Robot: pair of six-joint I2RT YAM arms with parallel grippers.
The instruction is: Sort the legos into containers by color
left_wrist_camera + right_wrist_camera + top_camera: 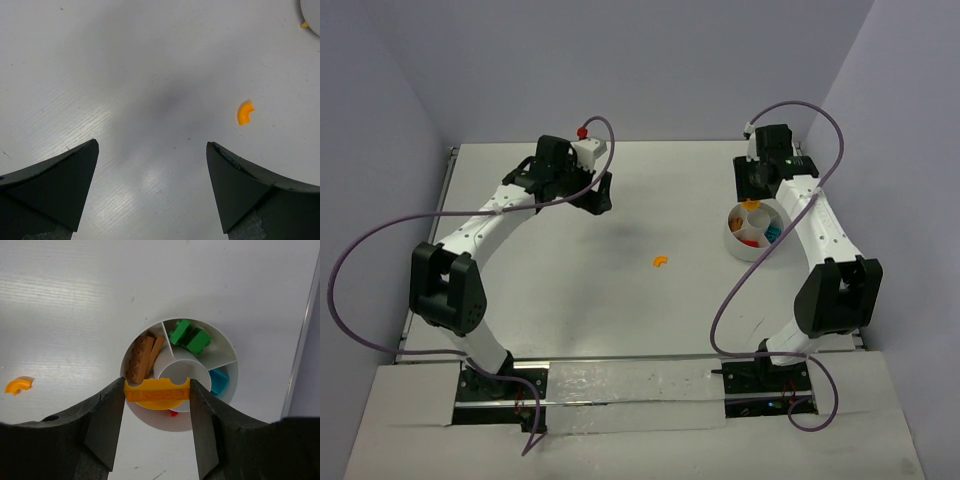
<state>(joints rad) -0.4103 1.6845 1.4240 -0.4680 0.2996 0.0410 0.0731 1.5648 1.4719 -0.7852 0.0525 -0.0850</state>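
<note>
- The right gripper (156,390) clamps an orange brick (157,389), crosswise, just above the white bowl (181,371).
- The left gripper (152,145) stands open; a curved orange piece (244,112) lies ahead, to its right.

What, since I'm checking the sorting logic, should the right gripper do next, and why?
Probably open the right gripper: it is shut on an orange brick over the bowl, clear of the brown bricks, green bricks and teal brick. A red piece shows just below, so first check which wedge lies underneath.
</note>
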